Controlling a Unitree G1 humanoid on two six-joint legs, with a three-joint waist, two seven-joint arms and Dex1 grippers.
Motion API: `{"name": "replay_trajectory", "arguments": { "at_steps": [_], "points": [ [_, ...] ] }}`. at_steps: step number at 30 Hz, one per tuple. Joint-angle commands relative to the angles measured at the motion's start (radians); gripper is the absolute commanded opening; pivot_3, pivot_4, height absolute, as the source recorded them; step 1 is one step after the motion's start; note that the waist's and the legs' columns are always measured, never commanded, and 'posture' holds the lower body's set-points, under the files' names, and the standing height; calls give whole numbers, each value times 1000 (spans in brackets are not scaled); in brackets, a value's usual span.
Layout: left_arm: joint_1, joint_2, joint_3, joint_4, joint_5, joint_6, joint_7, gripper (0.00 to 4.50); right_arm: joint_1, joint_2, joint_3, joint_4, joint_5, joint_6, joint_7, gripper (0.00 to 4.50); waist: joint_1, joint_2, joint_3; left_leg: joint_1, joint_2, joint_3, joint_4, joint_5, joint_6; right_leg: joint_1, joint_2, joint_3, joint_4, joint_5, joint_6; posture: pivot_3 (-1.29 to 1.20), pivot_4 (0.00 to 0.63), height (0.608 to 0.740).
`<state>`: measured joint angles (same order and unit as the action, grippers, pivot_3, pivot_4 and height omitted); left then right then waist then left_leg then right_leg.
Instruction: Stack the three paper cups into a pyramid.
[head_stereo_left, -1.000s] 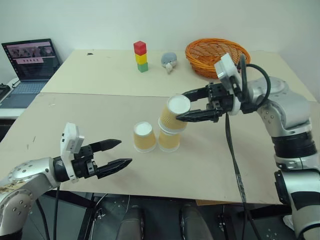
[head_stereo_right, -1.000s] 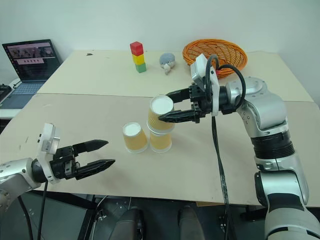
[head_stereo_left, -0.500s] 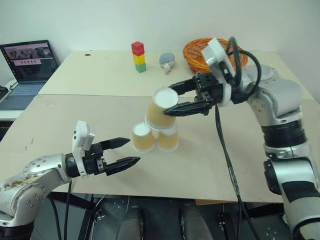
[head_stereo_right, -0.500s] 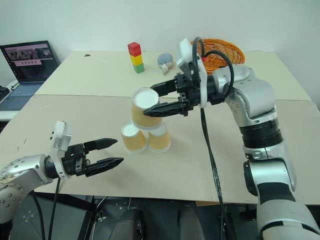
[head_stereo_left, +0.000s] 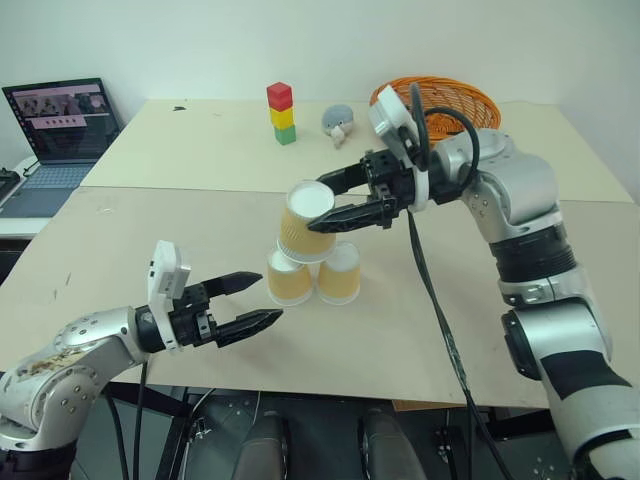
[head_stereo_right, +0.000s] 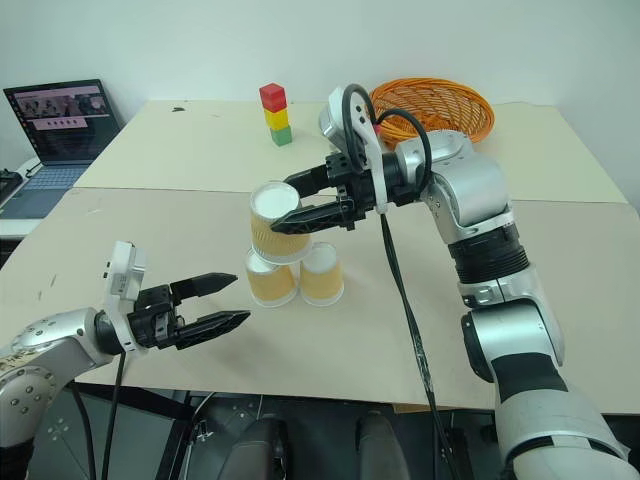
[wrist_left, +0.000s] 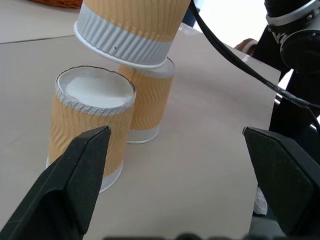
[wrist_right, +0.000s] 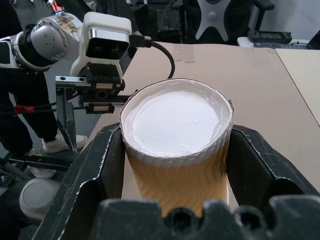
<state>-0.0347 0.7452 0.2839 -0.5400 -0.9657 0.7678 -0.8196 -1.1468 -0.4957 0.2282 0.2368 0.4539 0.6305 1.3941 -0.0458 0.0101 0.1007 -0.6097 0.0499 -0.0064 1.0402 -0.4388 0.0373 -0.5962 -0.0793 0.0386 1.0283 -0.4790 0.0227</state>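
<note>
Two cups stand upside down on the table, side by side and touching. One is the left cup and the other is the right cup. Their white bottoms face up.

The right gripper is closed on the third cup. One black finger is on each side of it. This cup is upside down too and it tilts a little. It hangs over the two cups, right above the spot where they meet. From the left wrist view its wide white edge looks very close to the top of the right cup, but it is hard to tell if they touch.

The left gripper is wide open and holds nothing. It sits low over the table, just beside the left cup, and points at it.

Farther back are a block tower, a small grey toy and an orange basket. A laptop is far off to the left.
</note>
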Motion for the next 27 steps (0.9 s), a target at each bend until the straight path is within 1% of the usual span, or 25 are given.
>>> {"name": "replay_trajectory", "arguments": {
  "at_steps": [1, 5, 7, 8, 10, 17, 23, 26, 27],
  "points": [
    [-1, -2, 17, -15, -5, -23, 4, 4500, -26, 2, -12, -16, -5, -23, 15, 2888, 0, 0, 0, 0, 0, 0, 0, 0, 0, 0, 0, 0, 0, 0, 0, 0, 150, 638],
    [-11, -6, 7, -2, 3, -27, 5, 4500, -21, 8, -8, -5, -24, -30, 10, 2888, 0, 0, 0, 0, 0, 0, 0, 0, 0, 0, 0, 0, 0, 0, 0, 0, 150, 638],
    [-18, -10, 4, 1, 6, -29, 9, 4500, -18, 9, -11, -2, -29, -32, 11, 3626, -1, 0, 0, 0, 0, 0, 0, 0, 0, 0, 0, 0, 0, 0, 0, 0, 150, 638],
    [-23, -13, 4, 5, 6, -28, 13, 4500, -17, 9, -12, -1, -30, -33, 12, 3820, -1, 0, 0, 0, 0, 0, 0, 0, 0, 0, 0, 0, 0, 0, 0, 0, 150, 638],
    [-30, -19, 4, 12, 6, -27, 17, 4500, -15, 12, -15, 3, -38, -37, 4, 4480, -1, 0, 0, 0, 0, 0, 0, 0, 0, 0, 0, 0, 0, 0, 0, 0, 150, 638],
    [-49, -32, -6, 27, 13, -24, 11, 4500, -26, -5, -49, -9, -15, -10, 11, 4480, -1, 0, 0, 0, 0, 0, -1, 0, 0, 0, 0, 0, 0, 0, 0, 0, 150, 638],
    [-61, -52, -1, 38, -11, -17, 18, 4500, -55, -151, -188, 1, 48, 5, 48, 4480, 7, 0, 0, -1, -2, -2, -1, 0, 0, 0, -1, 0, 0, 0, 0, 0, 150, 638],
    [-54, -72, 83, 52, -104, 5, 74, 4500, -36, -256, -273, 7, 54, 6, 24, 4480, 6, 0, 0, -1, -3, -2, -2, 0, 0, 0, -7, -1, 0, 0, 0, 0, 150, 638],
    [-53, -76, 101, 57, -126, 11, 91, 4500, -24, -275, -285, 0, 55, 5, 17, 4480, 6, 0, 0, -1, -4, -2, -2, 0, 0, 0, -12, -2, 0, 0, 0, 0, 150, 638]
  ]
}}
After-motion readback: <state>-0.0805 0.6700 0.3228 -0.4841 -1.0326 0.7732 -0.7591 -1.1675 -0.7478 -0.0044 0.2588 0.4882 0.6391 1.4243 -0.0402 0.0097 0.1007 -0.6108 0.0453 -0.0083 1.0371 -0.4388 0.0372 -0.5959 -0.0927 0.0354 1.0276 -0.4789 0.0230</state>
